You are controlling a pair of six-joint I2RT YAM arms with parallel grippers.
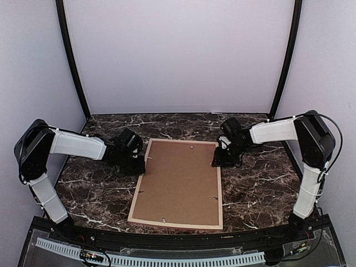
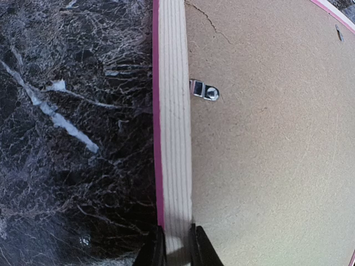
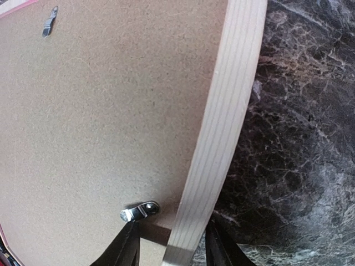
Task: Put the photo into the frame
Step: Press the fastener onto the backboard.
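The frame (image 1: 139, 192) lies face down in the middle of the table, tan wood back up, with a thin pink edge showing in the left wrist view (image 2: 173, 138). A brown backing board (image 1: 181, 181) fills it. The photo is hidden. My left gripper (image 1: 140, 164) sits at the frame's upper left side, its jaws closed tight on the left rail (image 2: 176, 249). My right gripper (image 1: 216, 161) sits at the upper right side. It straddles the right rail (image 3: 222, 133) with its jaws wider than the wood (image 3: 169, 246), one finger over the board and one outside.
Small metal turn clips hold the board: one by the left rail (image 2: 205, 90), one just ahead of my right gripper's inner finger (image 3: 138, 211), one further off (image 3: 50, 21). Dark marble table (image 1: 256, 183) surrounds the frame. White walls enclose the back and sides.
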